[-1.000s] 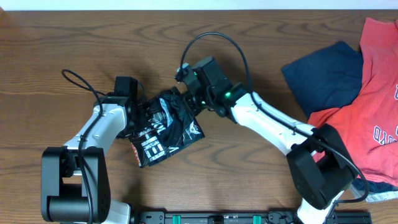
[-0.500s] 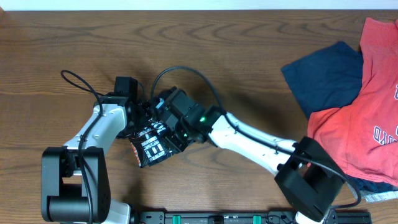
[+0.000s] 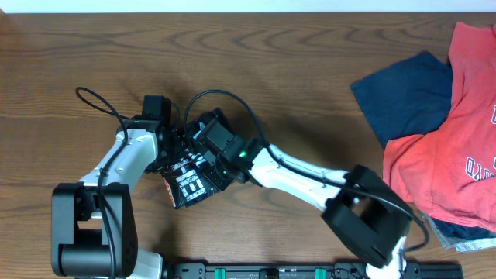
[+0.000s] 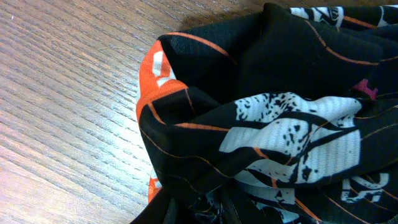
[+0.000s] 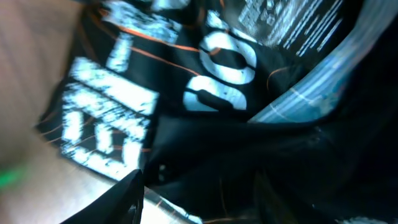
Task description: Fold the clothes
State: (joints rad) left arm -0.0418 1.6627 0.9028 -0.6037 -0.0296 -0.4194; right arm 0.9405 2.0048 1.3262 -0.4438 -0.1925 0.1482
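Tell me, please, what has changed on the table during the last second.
The right pincer swept toward the near side of the jersey, carrying its right side over, so the cloth now lies in a narrower bundle. The left pincer stayed at the jersey's left edge, holding it. The red shirt and the navy garment did not move.

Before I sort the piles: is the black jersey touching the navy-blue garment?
Apart. Overhead view shows bare table between the black jersey at left and the navy-blue garment at right.
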